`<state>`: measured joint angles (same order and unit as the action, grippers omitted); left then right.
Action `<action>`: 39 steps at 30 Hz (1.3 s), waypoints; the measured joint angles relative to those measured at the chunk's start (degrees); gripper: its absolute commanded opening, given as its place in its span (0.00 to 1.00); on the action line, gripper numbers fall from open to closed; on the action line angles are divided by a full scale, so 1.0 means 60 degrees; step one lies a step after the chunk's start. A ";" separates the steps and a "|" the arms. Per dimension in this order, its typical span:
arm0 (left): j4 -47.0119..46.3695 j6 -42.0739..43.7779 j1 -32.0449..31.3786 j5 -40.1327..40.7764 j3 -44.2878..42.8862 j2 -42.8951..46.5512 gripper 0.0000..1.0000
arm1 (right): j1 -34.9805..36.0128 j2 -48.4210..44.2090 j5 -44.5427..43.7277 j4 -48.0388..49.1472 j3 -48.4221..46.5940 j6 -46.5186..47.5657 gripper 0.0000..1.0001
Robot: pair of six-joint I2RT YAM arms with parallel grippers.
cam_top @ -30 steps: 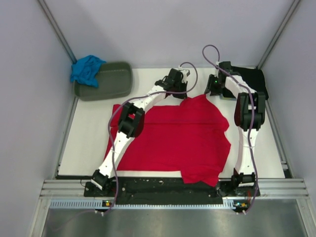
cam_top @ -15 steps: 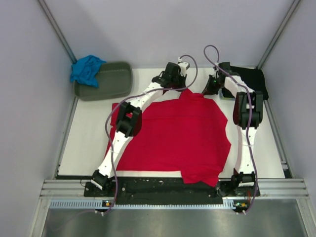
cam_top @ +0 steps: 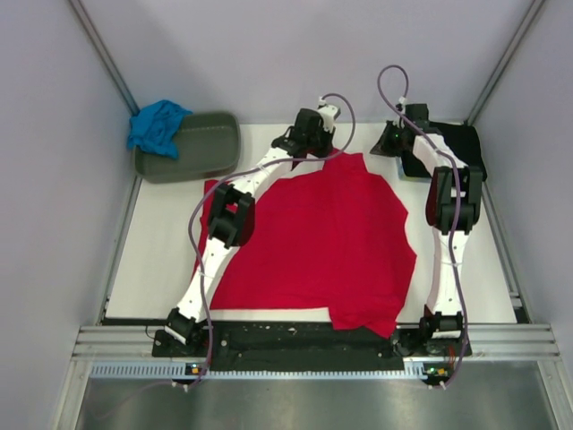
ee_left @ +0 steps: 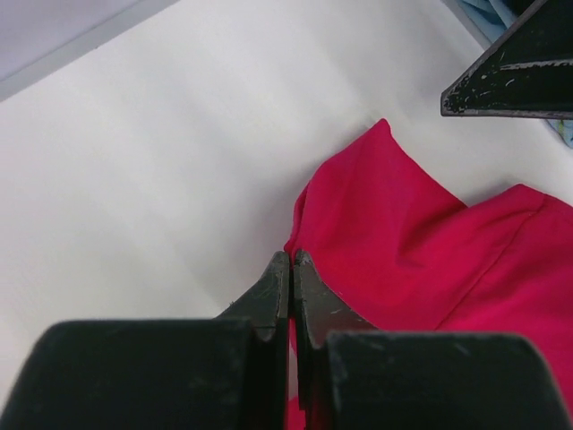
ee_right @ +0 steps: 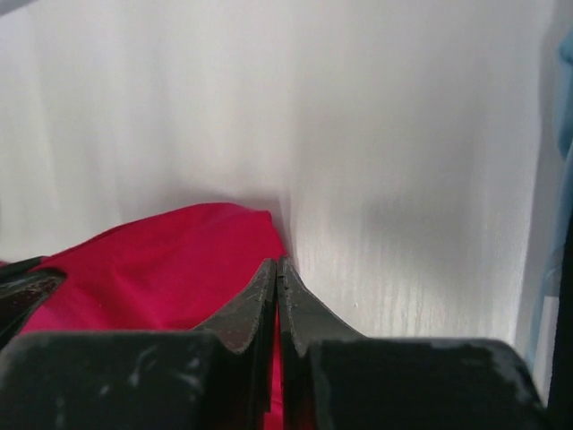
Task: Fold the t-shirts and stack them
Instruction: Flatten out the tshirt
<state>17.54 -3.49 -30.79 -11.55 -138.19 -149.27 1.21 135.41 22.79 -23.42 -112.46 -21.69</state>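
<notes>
The red t-shirt [cam_top: 313, 242] lies spread over the middle of the white table [cam_top: 161, 251], its near hem folded over at the front edge. My left gripper [cam_top: 311, 150] is at the shirt's far edge and shut on it; red cloth [ee_left: 403, 233] runs into the closed tips [ee_left: 292, 258]. My right gripper [cam_top: 385, 146] is shut [ee_right: 277, 262] just off the shirt's far corner [ee_right: 161, 260]. Its finger [ee_left: 510, 81] shows free of cloth in the left wrist view. The black t-shirt [cam_top: 455, 143] lies at the far right. The turquoise t-shirt [cam_top: 157, 125] hangs on the tub.
The grey-green oval tub [cam_top: 201, 148] stands at the far left corner. Walls close in the table on three sides, and a metal rail [cam_top: 295, 345] runs along the near edge. A pale blue strip [ee_right: 566, 90] shows at the right edge of the right wrist view.
Both grippers have moved toward the far edge, pulling the red shirt's flap open and flatter. The right gripper has gone farther back, off the shirt's corner.
</notes>
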 measured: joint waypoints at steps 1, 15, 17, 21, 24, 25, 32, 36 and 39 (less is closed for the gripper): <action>-0.0069 0.0015 0.0000 0.0084 0.0007 0.0000 0.00 | 0.0000 0.0000 0.0033 0.0055 -0.0069 -0.0004 0.00; 0.0117 0.0084 0.0062 0.2444 0.0142 0.0000 0.75 | 0.0025 -0.1133 -0.0958 -0.0284 0.1290 0.0750 0.55; 0.0124 0.0317 0.0066 0.2550 0.0142 0.0011 0.78 | 0.0025 -0.1778 -0.1443 -0.0601 0.1869 0.1020 0.57; 0.0492 0.1118 0.0091 0.2320 0.0474 0.0448 0.79 | 0.0025 -0.3657 -0.2583 -0.1322 0.3180 0.1552 0.57; 0.1016 0.1989 0.0106 0.1774 0.1406 0.1614 0.79 | 0.0073 -0.5231 -0.3056 -0.1705 0.4251 0.1843 0.58; 0.1209 0.2313 0.0106 0.1563 0.1829 0.2167 0.78 | 0.0131 -0.5748 -0.3151 -0.1894 0.4608 0.1931 0.58; 0.3370 0.4473 0.0106 0.0466 0.4918 0.6878 0.68 | 0.1417 -0.8539 -0.3115 -0.3428 0.6382 0.2357 0.58; 0.4863 0.5639 0.0109 0.0193 0.7369 0.9544 0.63 | 0.2033 -1.0255 -0.2608 -0.3880 0.7391 0.2973 0.58; 0.5909 0.6313 0.0117 0.0182 0.9934 1.1322 0.61 | 0.2291 -1.1530 -0.2415 -0.4036 0.8123 0.3927 0.59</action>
<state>52.99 34.39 -30.09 -10.46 -78.59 -81.34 14.96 66.24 8.29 -47.64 -63.72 1.87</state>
